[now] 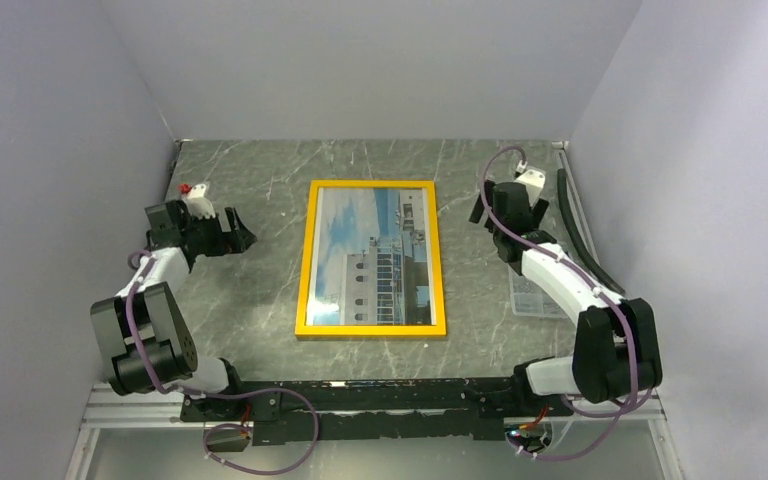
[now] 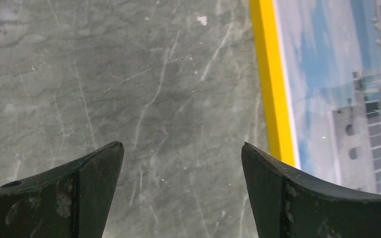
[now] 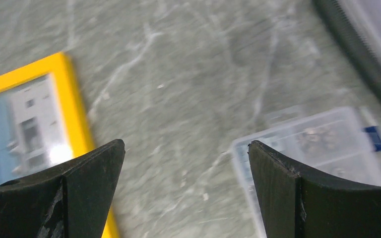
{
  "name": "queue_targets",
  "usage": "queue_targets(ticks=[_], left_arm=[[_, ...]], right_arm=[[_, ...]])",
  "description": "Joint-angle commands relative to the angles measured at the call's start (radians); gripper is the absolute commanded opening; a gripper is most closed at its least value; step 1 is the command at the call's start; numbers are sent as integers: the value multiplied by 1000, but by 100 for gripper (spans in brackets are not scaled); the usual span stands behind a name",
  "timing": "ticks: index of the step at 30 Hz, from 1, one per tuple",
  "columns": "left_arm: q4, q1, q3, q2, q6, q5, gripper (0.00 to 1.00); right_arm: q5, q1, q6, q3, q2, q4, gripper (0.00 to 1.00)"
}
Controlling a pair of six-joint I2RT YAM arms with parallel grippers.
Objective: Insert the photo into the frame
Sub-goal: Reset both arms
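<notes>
The frame (image 1: 307,262), with its narrow yellow border, lies flat in the middle of the marble table. The photo (image 1: 372,258) of a white building against blue sky shows inside that border. My left gripper (image 1: 243,238) hovers left of the frame, open and holding nothing. In the left wrist view the yellow border (image 2: 273,84) and the photo (image 2: 342,74) sit just beyond the left gripper (image 2: 182,148). My right gripper (image 1: 480,208) hangs right of the frame's far corner, open and empty. The right wrist view is blurred; it shows the frame (image 3: 74,104) at left of the right gripper (image 3: 186,146).
A clear plastic box (image 1: 530,290) with small parts lies on the table under the right arm, seen also as the plastic box (image 3: 322,144) in the right wrist view. A black curved strip (image 1: 582,235) runs along the right wall. White walls close in three sides.
</notes>
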Motion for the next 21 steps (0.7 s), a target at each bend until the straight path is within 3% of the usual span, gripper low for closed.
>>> queue_targets(ticks=[1, 6, 11, 14, 17, 21], left_arm=[[405, 3, -127, 26, -126, -23, 94], [830, -3, -300, 81, -125, -30, 94], [1177, -5, -421, 188, -162, -16, 94], [1132, -12, -429, 158, -134, -21, 94], [1293, -22, -491, 182, -141, -23, 94], [1358, -71, -553, 183, -95, -126, 94]], right_arm=[[195, -66, -74, -53, 9, 53, 100], [114, -215, -41, -225, -65, 254, 100], [125, -257, -109, -311, -56, 449, 100], [71, -271, -164, -392, -63, 639, 99], [54, -277, -199, -443, -22, 788, 99], [-40, -282, -253, -535, 23, 974, 100]])
